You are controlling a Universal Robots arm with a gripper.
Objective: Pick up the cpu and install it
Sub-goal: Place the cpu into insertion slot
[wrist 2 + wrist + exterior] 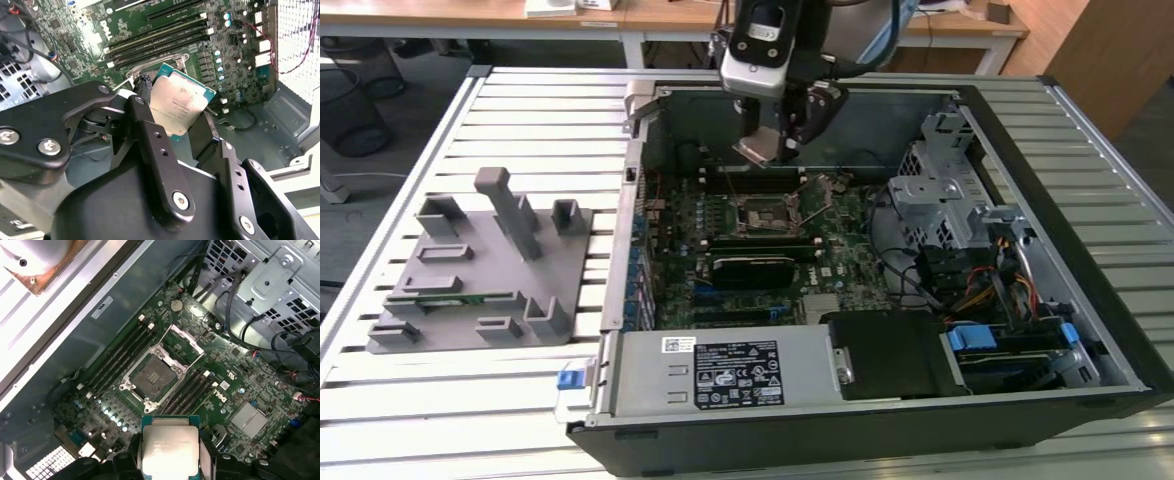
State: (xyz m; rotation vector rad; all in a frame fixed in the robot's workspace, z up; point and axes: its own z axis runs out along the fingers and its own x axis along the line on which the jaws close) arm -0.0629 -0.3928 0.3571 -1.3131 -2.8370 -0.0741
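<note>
The claw (767, 148) is clamped on the cpu (758, 153), with a finger on each of two opposite edges. It hangs over the far part of the open computer case (1101, 290), above the motherboard (841, 250) and clear of it. In the second wrist view the black fingers (145, 107) pinch the cpu (177, 107) at a tilt, its silver lid towards the camera and a green corner poking past them. In the first wrist view the cpu (170, 450) sits square between the fingers (131, 457).

Nearest in the exterior view, a silver power supply (720, 372) lies along the case's near wall, with a blue tab (570, 379) at its corner on the exterior view's left. Further to that side, a grey fixture (494, 270) with upright posts stands on the slatted table (400, 400). A green memory stick (447, 297) lies in one of its slots.

Farther in, the socket (761, 215) sits on the motherboard, just nearer than the claw and beneath it. In the first wrist view the socket (152, 375) has its metal frame folded back, and rows of memory slots (125, 357) run along both sides. At the exterior view's right a metal drive cage (941, 190) stands among loose cables. Wooden desks (667, 15) stand beyond the table's far edge.
</note>
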